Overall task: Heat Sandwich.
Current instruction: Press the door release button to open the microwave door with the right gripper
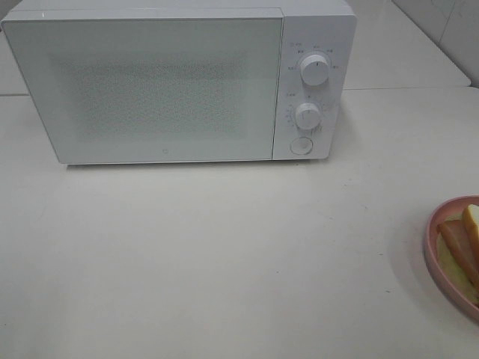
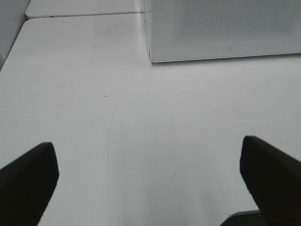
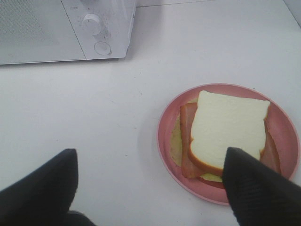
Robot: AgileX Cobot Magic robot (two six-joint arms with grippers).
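Note:
The sandwich [image 3: 225, 134], pale bread over reddish-brown meat strips, lies on a round pink plate [image 3: 165, 122]. In the high view only its left part [image 1: 458, 243] shows at the right edge, on the plate [image 1: 430, 239]. My right gripper [image 3: 150, 183] hovers open above the table, one finger over the plate's near rim, touching nothing. My left gripper [image 2: 148, 174] stands open over bare table, in front of the microwave's left corner. The white microwave [image 1: 165, 82] stands at the back with its door shut. Neither arm appears in the high view.
The microwave's control panel carries two knobs [image 1: 314, 69] [image 1: 307, 116] and a round button [image 1: 301, 146]. A seam [image 2: 84, 14] between white tabletops runs behind the microwave. White table stretches between microwave and plate.

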